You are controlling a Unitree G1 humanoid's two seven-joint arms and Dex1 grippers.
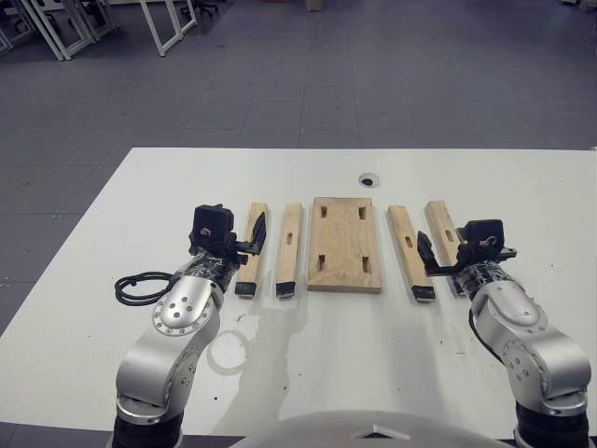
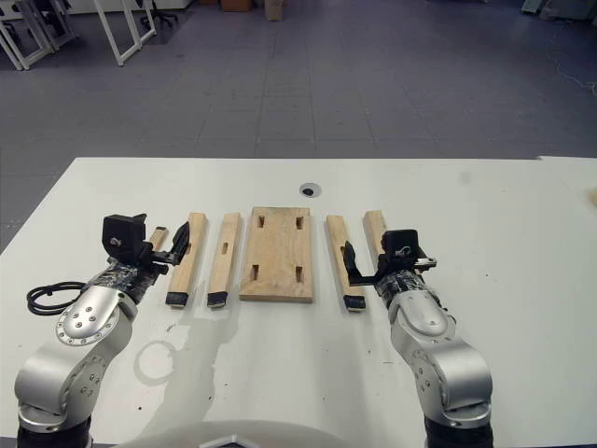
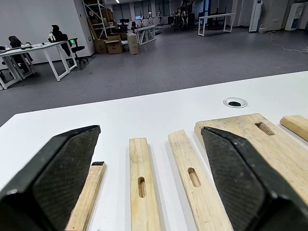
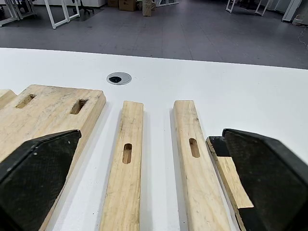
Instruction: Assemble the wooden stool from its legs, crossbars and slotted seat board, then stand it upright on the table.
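The slotted seat board [image 1: 345, 245] lies flat in the middle of the white table [image 1: 522, 187]. Two wooden legs [image 1: 253, 245] [image 1: 289, 248] lie side by side to its left, and two more [image 1: 409, 250] [image 1: 440, 224] to its right. My left gripper [image 1: 241, 241] hovers open well above the outer left leg [image 3: 141, 185], with a short crossbar [image 3: 85, 199] under its outer finger. My right gripper [image 1: 443, 252] is open low over the right pair of legs [image 4: 124, 178] [image 4: 195, 161], and a thin crossbar [image 4: 232, 178] lies beside its outer finger.
A coiled black cable [image 1: 138, 285] hangs from the left side of my left arm. A round cable hole [image 1: 370, 178] sits behind the seat board. A faint ring mark [image 1: 227, 353] shows on the table near the front edge. Desks stand far off across the floor.
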